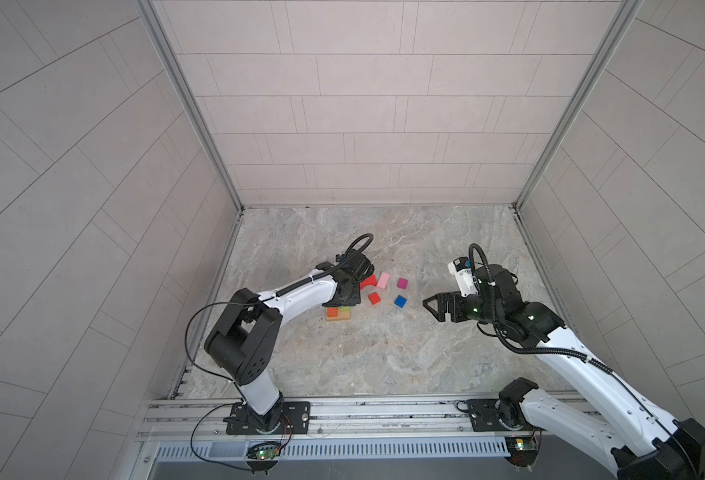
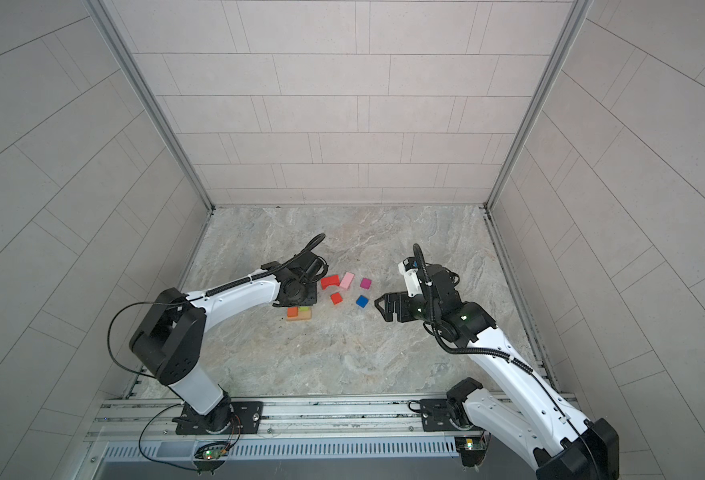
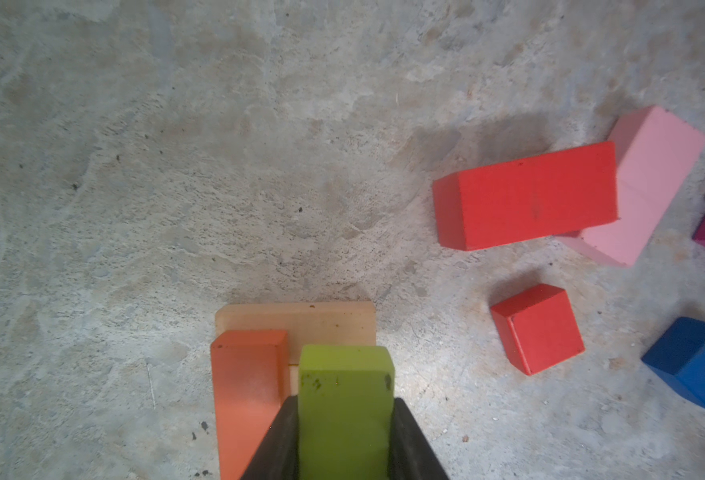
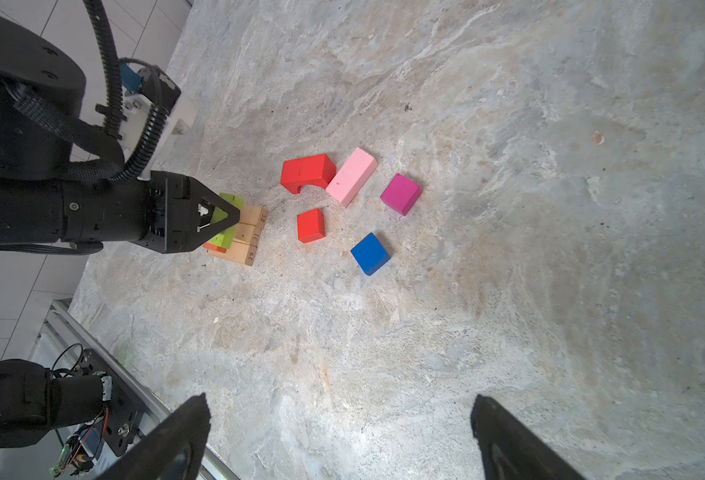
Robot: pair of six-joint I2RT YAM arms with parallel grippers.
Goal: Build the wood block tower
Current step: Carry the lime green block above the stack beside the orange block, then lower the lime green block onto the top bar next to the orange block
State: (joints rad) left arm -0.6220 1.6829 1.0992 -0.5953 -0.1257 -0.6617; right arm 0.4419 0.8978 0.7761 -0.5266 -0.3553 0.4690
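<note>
Grey marbled tabletop under wood blocks, pale tiled walls around.

Marbled grey-tan stone tabletop, dark specks scattered. Pale tiled back wall rising from tabletop's far edge; tiled side walls flanking tabletop. Metal corner posts at tabletop's far corners. Aluminium rail along tabletop's near edge; slotted grille farther out from tabletop.

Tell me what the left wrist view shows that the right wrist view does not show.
Only left wrist: the long top of the orange block, beside the lime block. Only right wrist: the opening of the arch, the numbers on the tan bars, the open right claw. Both: the left claw shut on the lime block, red cube, blue cube, pink block.
</note>
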